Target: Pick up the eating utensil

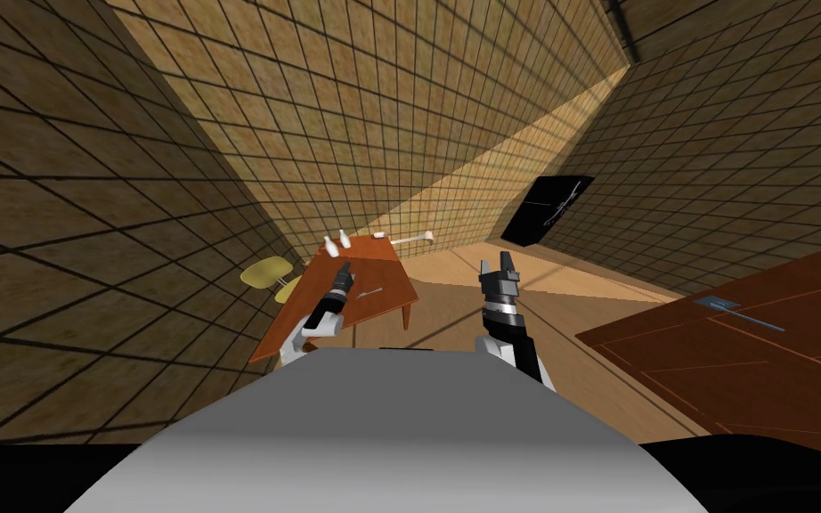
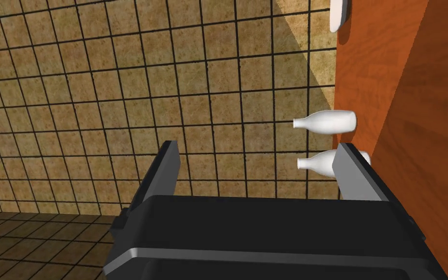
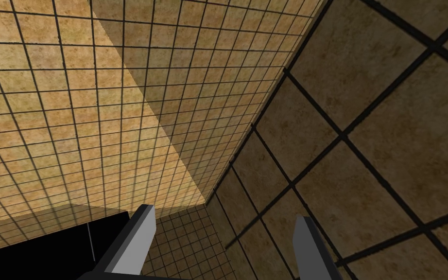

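A small thin grey utensil [image 1: 369, 291] lies flat on an orange-brown wooden table [image 1: 382, 267], near its middle. My left gripper [image 1: 345, 267] hovers over the table just left of the utensil, apart from it. In the left wrist view this gripper [image 2: 258, 148] is open with nothing between its fingers, and it points toward two white bottles [image 2: 325, 121] at the table's far edge. My right gripper [image 1: 496, 263] is raised to the right of the table, open and empty [image 3: 224, 214].
The two white bottles [image 1: 336, 240] and other white items [image 1: 413, 239] stand along the table's far edge. A yellow chair [image 1: 266, 272] sits left of the table. A dark brown surface [image 1: 756, 374] with a long blue-grey thing [image 1: 738, 312] lies at right. Tiled walls close in.
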